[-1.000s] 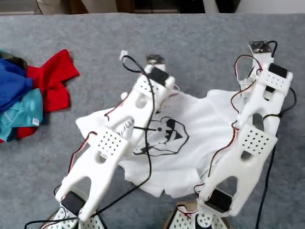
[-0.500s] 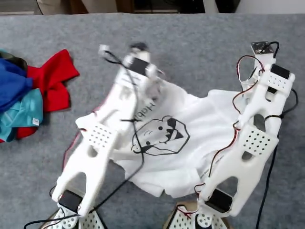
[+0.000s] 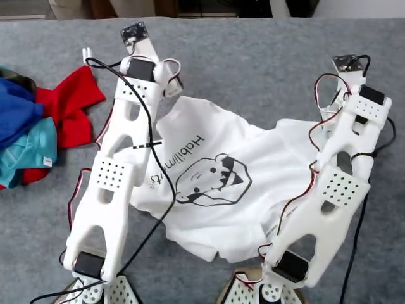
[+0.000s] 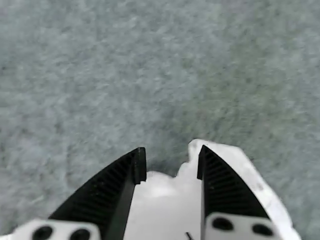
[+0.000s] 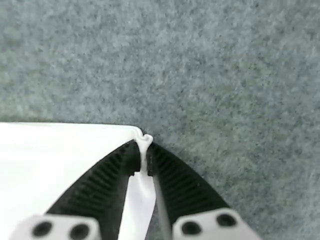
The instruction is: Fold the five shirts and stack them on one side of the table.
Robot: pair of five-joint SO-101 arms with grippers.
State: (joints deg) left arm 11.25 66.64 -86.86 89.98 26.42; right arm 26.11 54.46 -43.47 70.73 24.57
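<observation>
The white shirt [image 3: 247,215] lies spread print side up in the middle of the grey worktop [image 3: 266,63], rumpled along its near edge. Over on the right, the right gripper [image 5: 144,149] is pinched tight on a corner of it. Its jaws are together, a nub of white cloth pokes out between the tips, and the grey surface sits just beneath. From above, that arm stands at the shirt's far right corner.

Now the left gripper [image 4: 171,152]: jaws apart, bare worktop showing between the tips, white cloth lying deeper in the gap. From above, the left arm stretches along the shirt's left side and past its far left corner.

At the worktop's left edge sits the pile: a red shirt [image 3: 69,104], a blue one [image 3: 16,114] and a teal one [image 3: 28,152] nearer. All three are crumpled and touching, and they lie apart from the white shirt.
</observation>
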